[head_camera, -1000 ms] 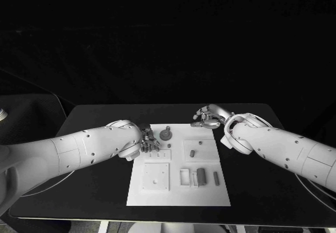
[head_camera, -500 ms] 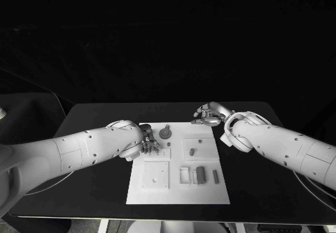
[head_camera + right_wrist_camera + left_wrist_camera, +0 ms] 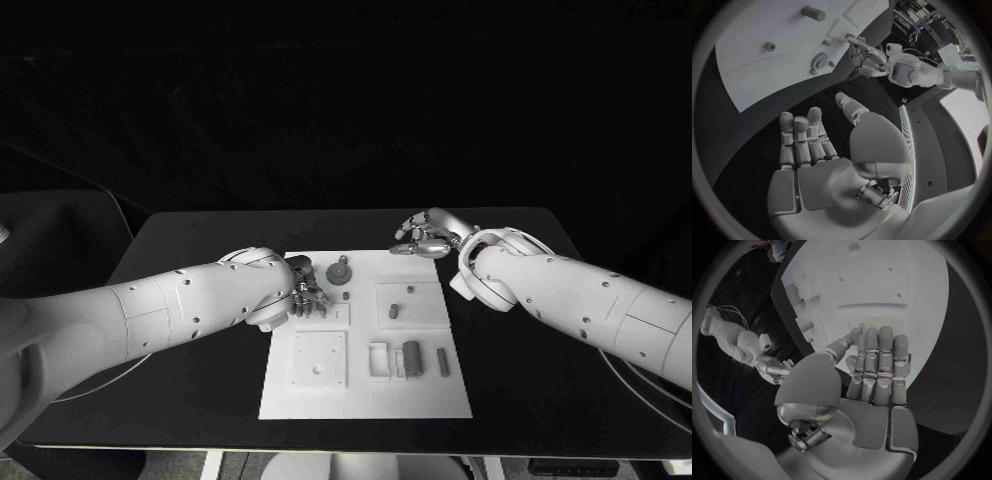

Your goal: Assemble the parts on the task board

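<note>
The white task board (image 3: 320, 390) lies in the middle of the table. Several grey parts are on it: a round knobbed part (image 3: 342, 271) near the far edge, a short peg (image 3: 395, 314), a small stud (image 3: 413, 292), and two bars (image 3: 414, 359) lying near the front. My left hand (image 3: 303, 287) hovers over the board's far left edge, beside the knobbed part, fingers straight and holding nothing (image 3: 877, 369). My right hand (image 3: 421, 240) is off the board's far right corner, fingers partly curled and empty (image 3: 807, 145). The knobbed part (image 3: 821, 62) also appears in the right wrist view.
The black table (image 3: 202, 240) surrounds the board with free room on both sides and behind. Recessed pockets (image 3: 320, 360) and a small frame (image 3: 381, 362) are in the board's front half. My forearms reach over the table's left and right sides.
My right hand is still off the board's far right corner. The left hand has hardly moved. The parts lie as before.
</note>
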`<action>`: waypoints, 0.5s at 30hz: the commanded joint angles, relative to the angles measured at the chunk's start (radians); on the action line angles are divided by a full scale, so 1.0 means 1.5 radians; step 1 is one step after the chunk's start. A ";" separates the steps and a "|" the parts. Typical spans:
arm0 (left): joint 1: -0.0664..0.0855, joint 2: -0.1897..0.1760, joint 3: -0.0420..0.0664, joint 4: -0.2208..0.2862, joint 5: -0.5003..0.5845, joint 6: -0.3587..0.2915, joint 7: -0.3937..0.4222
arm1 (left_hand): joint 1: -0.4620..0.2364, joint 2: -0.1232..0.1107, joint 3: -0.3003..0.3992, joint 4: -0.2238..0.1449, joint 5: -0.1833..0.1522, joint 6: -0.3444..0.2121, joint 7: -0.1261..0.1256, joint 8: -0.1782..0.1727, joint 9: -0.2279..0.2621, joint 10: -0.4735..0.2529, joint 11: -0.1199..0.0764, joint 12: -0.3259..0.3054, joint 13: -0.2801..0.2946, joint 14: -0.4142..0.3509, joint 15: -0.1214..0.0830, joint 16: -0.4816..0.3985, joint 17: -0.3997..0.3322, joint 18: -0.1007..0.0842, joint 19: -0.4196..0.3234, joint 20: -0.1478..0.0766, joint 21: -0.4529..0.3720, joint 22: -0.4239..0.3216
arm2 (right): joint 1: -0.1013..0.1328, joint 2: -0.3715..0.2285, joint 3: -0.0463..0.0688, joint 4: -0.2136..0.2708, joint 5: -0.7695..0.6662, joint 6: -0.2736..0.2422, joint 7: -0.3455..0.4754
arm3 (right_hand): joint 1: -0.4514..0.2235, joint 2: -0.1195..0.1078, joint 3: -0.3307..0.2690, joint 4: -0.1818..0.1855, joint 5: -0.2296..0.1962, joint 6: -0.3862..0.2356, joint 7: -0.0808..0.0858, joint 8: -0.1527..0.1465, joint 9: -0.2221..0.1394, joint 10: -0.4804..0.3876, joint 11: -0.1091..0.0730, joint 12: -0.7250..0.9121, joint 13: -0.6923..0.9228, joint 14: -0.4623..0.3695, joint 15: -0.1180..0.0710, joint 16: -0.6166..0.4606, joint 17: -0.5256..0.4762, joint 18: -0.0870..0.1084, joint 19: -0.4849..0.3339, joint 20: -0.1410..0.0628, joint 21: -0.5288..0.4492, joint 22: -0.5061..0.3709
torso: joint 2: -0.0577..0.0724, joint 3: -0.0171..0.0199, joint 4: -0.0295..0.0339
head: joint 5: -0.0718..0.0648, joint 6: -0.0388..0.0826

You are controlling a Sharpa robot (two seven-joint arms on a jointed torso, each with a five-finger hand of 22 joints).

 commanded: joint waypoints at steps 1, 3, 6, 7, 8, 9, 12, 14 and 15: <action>-0.002 0.003 0.000 -0.002 -0.007 0.005 0.001 | 0.038 0.031 0.034 -0.028 0.004 0.008 -0.012 0.002 0.001 0.010 -0.012 0.002 0.001 0.004 0.001 0.004 0.001 0.031 0.004 0.000 0.003 0.001 | 0.000 0.001 0.000 0.001 0.000 0.005 0.004 | -0.002 0.008 -0.003 -0.001 -0.001 -0.004 -0.001 -0.001 -0.001 -0.003 0.001 -0.003 -0.001 -0.004 -0.001 -0.004 -0.001 -0.013 -0.003 -0.001 -0.003 -0.001 | 0.000 -0.0004 0.0004 | -0.001 -0.001; -0.002 0.003 0.000 -0.003 -0.007 0.005 0.001 | 0.038 0.031 0.034 -0.028 0.004 0.008 -0.012 0.002 0.001 0.010 -0.012 0.002 0.001 0.004 0.001 0.004 0.001 0.031 0.004 0.000 0.003 0.001 | 0.000 0.001 0.000 0.002 0.000 0.006 0.004 | -0.002 0.008 -0.003 -0.001 -0.001 -0.004 -0.001 -0.001 -0.001 -0.003 0.001 -0.003 -0.001 -0.004 -0.001 -0.004 -0.001 -0.013 -0.003 -0.001 -0.003 -0.001 | 0.000 -0.0005 0.0007 | -0.002 -0.001; -0.003 0.004 0.000 -0.004 -0.007 0.005 0.001 | 0.038 0.031 0.034 -0.028 0.004 0.008 -0.012 0.002 0.001 0.010 -0.012 0.002 0.001 0.004 0.001 0.004 0.001 0.031 0.004 0.000 0.003 0.001 | 0.000 0.001 0.000 0.002 0.000 0.006 0.004 | -0.002 0.008 -0.003 -0.001 -0.001 -0.004 -0.001 -0.001 -0.001 -0.003 0.001 -0.003 -0.001 -0.004 -0.001 -0.004 -0.001 -0.013 -0.003 -0.001 -0.003 -0.001 | 0.000 -0.0002 0.0009 | -0.002 -0.001; -0.003 0.004 0.000 -0.004 -0.007 0.005 0.001 | 0.038 0.031 0.034 -0.028 0.004 0.008 -0.012 0.002 0.001 0.010 -0.012 0.002 0.001 0.004 0.001 0.004 0.001 0.031 0.004 0.000 0.003 0.001 | 0.000 0.001 0.000 0.002 0.000 0.006 0.004 | -0.002 0.008 -0.003 -0.001 -0.001 -0.004 -0.001 -0.001 -0.001 -0.003 0.001 -0.003 -0.001 -0.004 -0.001 -0.004 -0.001 -0.013 -0.003 -0.001 -0.003 -0.001 | 0.000 0.0000 0.0009 | -0.002 -0.001; -0.003 0.003 0.000 -0.003 -0.007 0.006 0.001 | 0.038 0.031 0.034 -0.028 0.004 0.008 -0.012 0.002 0.001 0.010 -0.012 0.002 0.001 0.004 0.001 0.004 0.001 0.031 0.004 0.000 0.003 0.001 | 0.000 0.001 0.000 0.003 0.000 0.006 0.004 | -0.002 0.008 -0.003 -0.001 -0.001 -0.004 -0.001 -0.001 -0.001 -0.003 0.001 -0.003 -0.001 -0.004 -0.001 -0.004 -0.001 -0.013 -0.003 -0.001 -0.003 -0.001 | 0.000 0.0000 0.0008 | -0.003 -0.001; -0.003 0.003 0.000 -0.002 -0.007 0.006 0.001 | 0.038 0.031 0.034 -0.027 0.004 0.008 -0.012 0.002 0.001 0.010 -0.012 0.002 0.001 0.004 0.001 0.004 0.001 0.031 0.004 0.000 0.003 0.001 | 0.000 0.001 0.000 0.003 0.000 0.006 0.004 | -0.002 0.008 -0.003 -0.001 -0.001 -0.004 -0.001 -0.001 -0.001 -0.003 0.001 -0.003 -0.001 -0.004 -0.001 -0.004 -0.001 -0.013 -0.003 -0.001 -0.003 -0.001 | -0.001 0.0001 0.0007 | -0.003 -0.002; -0.003 0.002 0.000 -0.001 -0.007 0.006 0.001 | 0.038 0.031 0.034 -0.027 0.004 0.008 -0.012 0.002 0.001 0.010 -0.012 0.002 0.001 0.004 0.001 0.004 0.001 0.031 0.004 0.000 0.003 0.001 | 0.000 0.002 0.000 0.003 0.000 0.006 0.004 | -0.002 0.008 -0.003 -0.001 -0.001 -0.004 -0.001 -0.001 -0.001 -0.003 0.001 -0.003 -0.001 -0.004 -0.001 -0.004 -0.001 -0.013 -0.003 -0.001 -0.003 -0.001 | 0.000 0.0003 0.0002 | -0.004 -0.001; -0.003 0.002 0.000 -0.002 -0.007 0.005 0.002 | 0.038 0.031 0.034 -0.027 0.004 0.008 -0.012 0.002 0.001 0.010 -0.012 0.002 0.001 0.004 0.001 0.004 0.001 0.031 0.004 0.000 0.003 0.001 | 0.000 0.002 0.000 0.003 0.000 0.007 0.004 | -0.002 0.008 -0.003 -0.001 -0.001 -0.004 -0.001 -0.001 -0.001 -0.003 0.001 -0.002 -0.001 -0.004 -0.001 -0.004 -0.001 -0.013 -0.003 -0.001 -0.003 -0.001 | 0.000 0.0000 0.0002 | -0.004 0.000; -0.003 0.002 0.000 -0.003 -0.007 0.004 0.002 | 0.038 0.031 0.034 -0.027 0.004 0.008 -0.012 0.002 0.001 0.010 -0.012 0.002 0.001 0.004 0.001 0.004 0.001 0.031 0.004 0.000 0.003 0.001 | 0.000 0.002 0.000 0.003 0.000 0.007 0.004 | -0.002 0.008 -0.003 -0.001 -0.001 -0.004 -0.001 -0.001 -0.001 -0.003 0.001 -0.002 -0.001 -0.004 -0.001 -0.004 -0.001 -0.013 -0.003 -0.001 -0.003 -0.001 | 0.000 0.0000 0.0003 | -0.003 0.000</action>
